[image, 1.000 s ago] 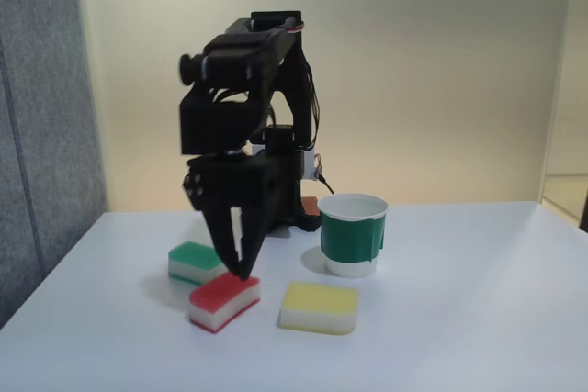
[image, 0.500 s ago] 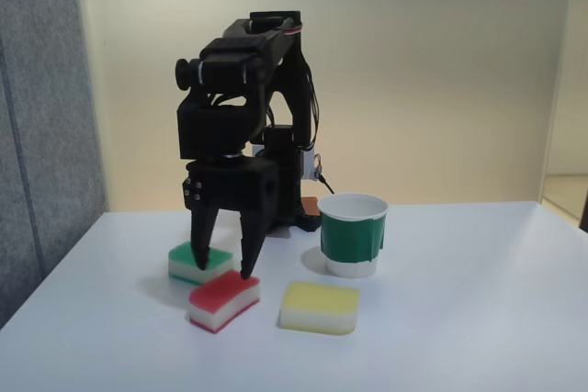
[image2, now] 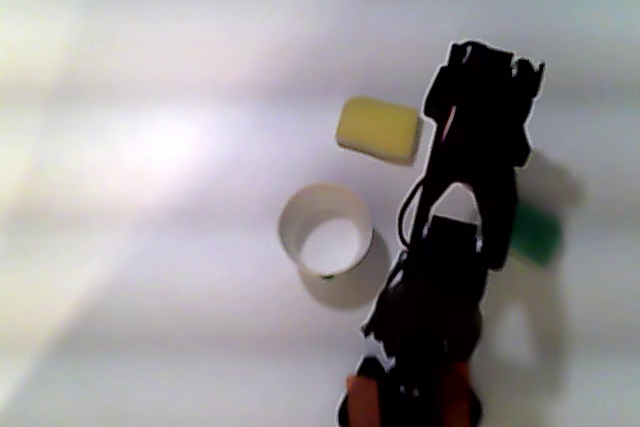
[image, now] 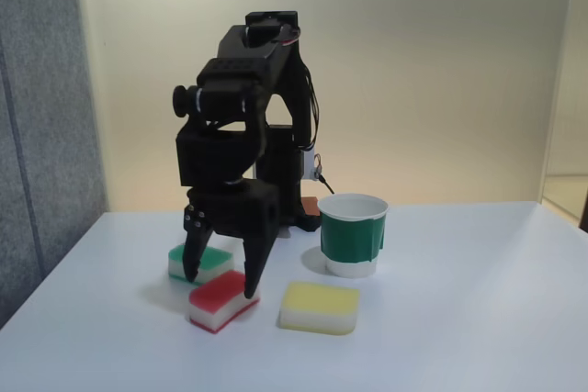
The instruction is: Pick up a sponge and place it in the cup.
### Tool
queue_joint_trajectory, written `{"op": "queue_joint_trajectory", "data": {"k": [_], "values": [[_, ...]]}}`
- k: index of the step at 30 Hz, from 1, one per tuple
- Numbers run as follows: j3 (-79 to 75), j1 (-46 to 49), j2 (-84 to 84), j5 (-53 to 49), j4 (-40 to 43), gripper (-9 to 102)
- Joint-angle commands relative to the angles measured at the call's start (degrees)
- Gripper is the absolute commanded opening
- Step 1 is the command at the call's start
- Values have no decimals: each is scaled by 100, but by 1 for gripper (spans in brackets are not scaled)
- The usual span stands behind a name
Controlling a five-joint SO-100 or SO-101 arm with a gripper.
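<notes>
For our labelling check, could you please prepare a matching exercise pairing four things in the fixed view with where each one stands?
Things:
1. sponge
2. green-topped sponge
3. yellow-topped sponge
4. cup

Places, as the fixed view shows them:
A. upright, farthest right of the four
B. flat on the table, in front of the cup
C. between the spread fingers of the open gripper
D. behind the gripper's left finger, farthest left

Pairs: 1-C, 2-D, 3-B, 4-A
</notes>
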Motion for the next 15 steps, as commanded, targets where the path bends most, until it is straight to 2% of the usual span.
{"op": "queue_joint_trajectory", "data": {"k": [1,15], "values": [[-62,35,114,-105,-44,30],[97,-9,70,-281,9,29]]}}
